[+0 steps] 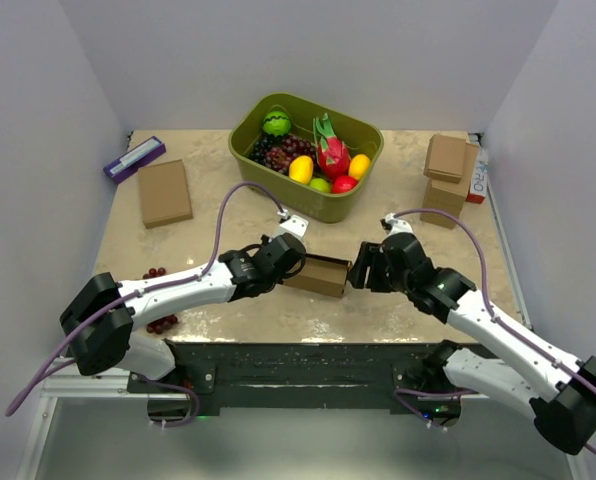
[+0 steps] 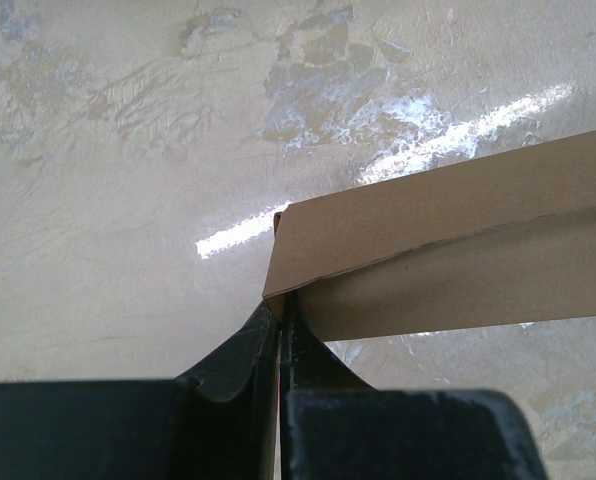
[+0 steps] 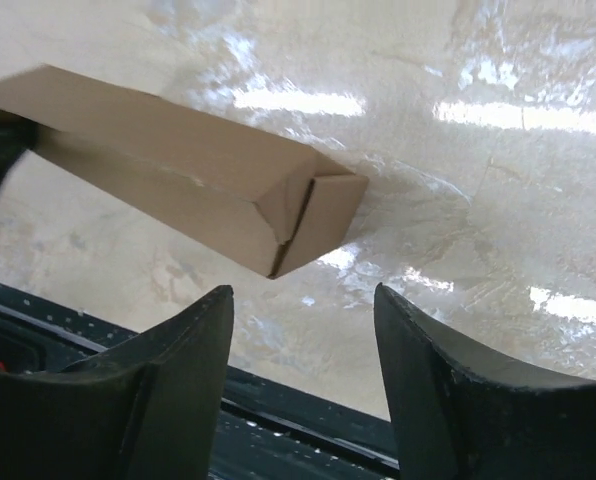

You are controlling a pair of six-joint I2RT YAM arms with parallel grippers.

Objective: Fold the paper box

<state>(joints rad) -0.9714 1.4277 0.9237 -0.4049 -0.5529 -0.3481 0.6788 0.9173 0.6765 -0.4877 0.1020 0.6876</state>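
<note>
Frame centre: left end effector (image 1: 278, 256) pinched on the left edge of the box (image 1: 318, 275), apparently steadying it above the tabletop (image 1: 308, 320) for folding; right end effector (image 1: 363, 268) spread just beside its closed right end, seemingly poised to regrip.

1. Left wrist view: paper box (image 2: 448, 240) runs off the right frame edge; far end unseen.
2. Right wrist view: box's left end blurred, cut by the left edge.
3. Top view, right side: white package (image 1: 477, 180) lettering too small to read.
</note>
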